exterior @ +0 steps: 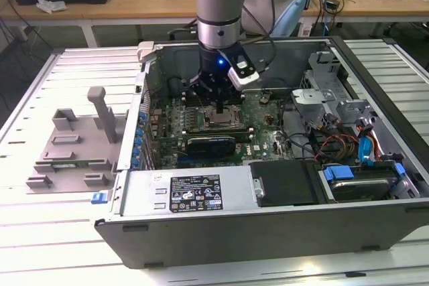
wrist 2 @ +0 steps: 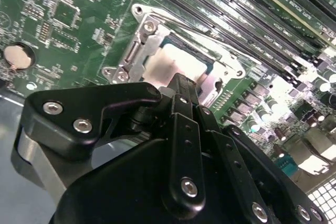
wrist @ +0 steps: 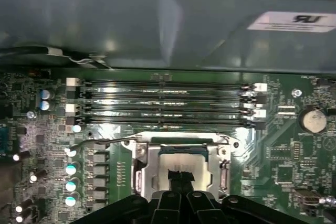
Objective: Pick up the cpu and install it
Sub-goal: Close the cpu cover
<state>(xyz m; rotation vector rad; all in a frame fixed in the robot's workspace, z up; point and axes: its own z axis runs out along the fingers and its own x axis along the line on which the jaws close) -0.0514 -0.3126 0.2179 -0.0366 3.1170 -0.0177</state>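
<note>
Reaching down into the open computer case (exterior: 268,226) that is lying on the worktop (exterior: 40,232), the arm is holding its gripper (exterior: 221,106) low over the middle of the green motherboard (exterior: 265,132). The cpu (wrist: 182,160) is sitting flat inside the silver socket frame (wrist: 143,174), with its pale silver top facing up. The long memory slots (wrist: 163,103) are running just beside that frame. In the first wrist view the fingers (wrist: 174,183) are drawn close together, and their tips are hanging over the middle of the cpu, not around its edges. Whether they are touching it cannot be told. The grey fixture plate (exterior: 74,149) is resting on the worktop outside the case, on the exterior view's left.
</note>
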